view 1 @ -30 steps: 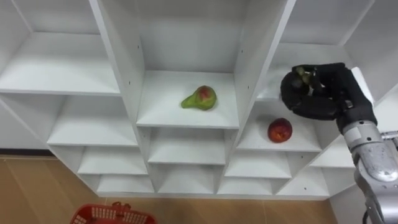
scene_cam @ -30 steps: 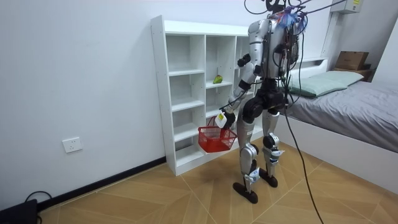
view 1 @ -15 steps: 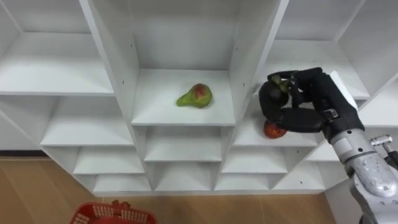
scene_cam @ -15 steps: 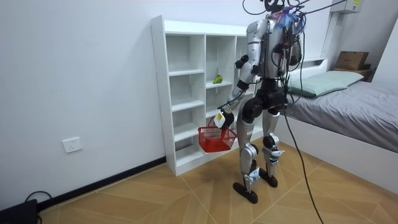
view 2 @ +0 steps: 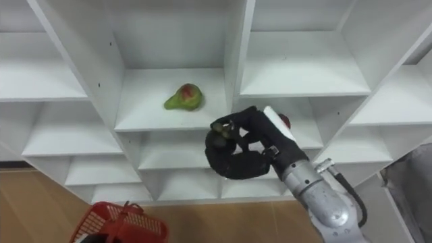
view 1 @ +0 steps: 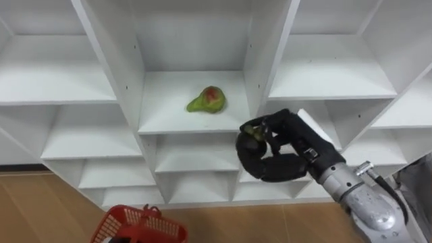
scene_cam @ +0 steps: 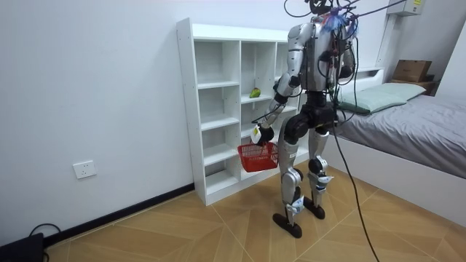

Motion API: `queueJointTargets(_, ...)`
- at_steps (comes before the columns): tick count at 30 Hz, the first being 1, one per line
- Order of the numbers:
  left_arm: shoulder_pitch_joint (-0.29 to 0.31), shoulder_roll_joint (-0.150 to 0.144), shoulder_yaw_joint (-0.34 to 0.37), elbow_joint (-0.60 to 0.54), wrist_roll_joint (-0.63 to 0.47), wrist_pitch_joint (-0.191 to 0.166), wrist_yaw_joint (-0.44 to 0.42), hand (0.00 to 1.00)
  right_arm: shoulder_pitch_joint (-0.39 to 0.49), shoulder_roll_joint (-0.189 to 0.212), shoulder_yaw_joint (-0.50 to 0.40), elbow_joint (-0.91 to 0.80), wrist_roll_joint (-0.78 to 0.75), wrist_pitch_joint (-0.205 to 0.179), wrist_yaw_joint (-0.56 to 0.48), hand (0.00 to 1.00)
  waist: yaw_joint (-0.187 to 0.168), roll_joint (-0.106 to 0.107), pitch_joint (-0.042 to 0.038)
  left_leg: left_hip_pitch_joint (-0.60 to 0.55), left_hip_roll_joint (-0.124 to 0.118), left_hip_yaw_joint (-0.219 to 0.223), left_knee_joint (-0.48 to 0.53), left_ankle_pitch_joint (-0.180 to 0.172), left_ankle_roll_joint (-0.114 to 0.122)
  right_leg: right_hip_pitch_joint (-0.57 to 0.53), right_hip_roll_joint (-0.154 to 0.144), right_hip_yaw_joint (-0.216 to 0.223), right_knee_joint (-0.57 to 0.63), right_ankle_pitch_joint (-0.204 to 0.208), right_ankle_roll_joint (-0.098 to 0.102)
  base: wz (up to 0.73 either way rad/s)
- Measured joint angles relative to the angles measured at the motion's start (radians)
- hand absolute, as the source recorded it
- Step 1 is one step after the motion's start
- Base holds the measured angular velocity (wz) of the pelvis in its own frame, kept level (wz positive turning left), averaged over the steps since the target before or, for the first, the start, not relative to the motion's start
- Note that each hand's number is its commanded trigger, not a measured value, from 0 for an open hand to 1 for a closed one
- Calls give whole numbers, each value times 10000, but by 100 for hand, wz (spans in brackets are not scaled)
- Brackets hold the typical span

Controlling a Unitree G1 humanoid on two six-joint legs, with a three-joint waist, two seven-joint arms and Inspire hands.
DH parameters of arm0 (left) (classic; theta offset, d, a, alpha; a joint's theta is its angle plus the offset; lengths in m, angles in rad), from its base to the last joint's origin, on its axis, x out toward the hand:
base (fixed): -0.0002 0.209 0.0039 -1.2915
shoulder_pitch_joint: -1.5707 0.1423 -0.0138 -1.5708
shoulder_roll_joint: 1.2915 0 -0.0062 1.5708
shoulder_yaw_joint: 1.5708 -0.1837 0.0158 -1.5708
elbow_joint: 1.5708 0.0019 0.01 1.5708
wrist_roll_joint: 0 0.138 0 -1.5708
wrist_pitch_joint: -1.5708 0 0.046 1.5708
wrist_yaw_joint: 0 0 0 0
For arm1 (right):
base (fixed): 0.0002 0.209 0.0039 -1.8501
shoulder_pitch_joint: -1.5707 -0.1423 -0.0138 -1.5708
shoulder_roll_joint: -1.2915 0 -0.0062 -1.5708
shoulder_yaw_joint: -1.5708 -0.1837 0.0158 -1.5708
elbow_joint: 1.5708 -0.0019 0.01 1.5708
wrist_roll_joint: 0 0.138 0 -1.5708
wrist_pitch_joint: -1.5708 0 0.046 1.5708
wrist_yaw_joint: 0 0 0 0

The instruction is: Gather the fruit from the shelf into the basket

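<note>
Fingers of your right hand are curled tight round a small dark fruit with a green top. The hand wraps it so it cannot slip while it hangs in front of the white closet, clear of the shelves. Your left hand grips the red basket low and to the left, ready, as I judge, to receive the fruit. 1 pear lies on the middle shelf, up and left of the right hand, apart from it.
</note>
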Motion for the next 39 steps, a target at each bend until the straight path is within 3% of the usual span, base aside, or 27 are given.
queueJointTargets(9,-573,-13,-188,-3,-372,-122,-386,100,-317,194,389,942,-235,133,276,100,45,181,128,-754,46,-31,304,-1,2,-731,8,-61,153,78,-42,0)
queueJointTargets(16,-961,-189,-426,-184,-379,-152,-390,100,-711,312,777,1619,-1051,127,339,100,67,191,127,-1188,46,-112,425,7,5,-1127,-32,-239,271,87,-57,3)
queueJointTargets(24,-1334,-360,-592,-449,-640,-547,-854,100,-1374,689,1045,3159,-1269,-39,-136,100,34,221,151,-1866,24,-209,697,39,49,-1747,-112,-413,502,88,-61,3)
queueJointTargets(27,-1338,-382,-798,-707,-747,-655,-960,100,-1474,692,1075,3824,-1265,-290,-292,100,16,292,198,-1976,25,-276,790,39,50,-1781,-120,-491,501,87,-64,7)
queueJointTargets(39,-1357,-371,-1476,-1381,-1375,-1000,-1068,100,-1993,641,1531,5088,-1168,-542,-1055,100,72,335,199,-2451,30,-284,809,92,50,-2248,-115,-506,503,110,-104,0)
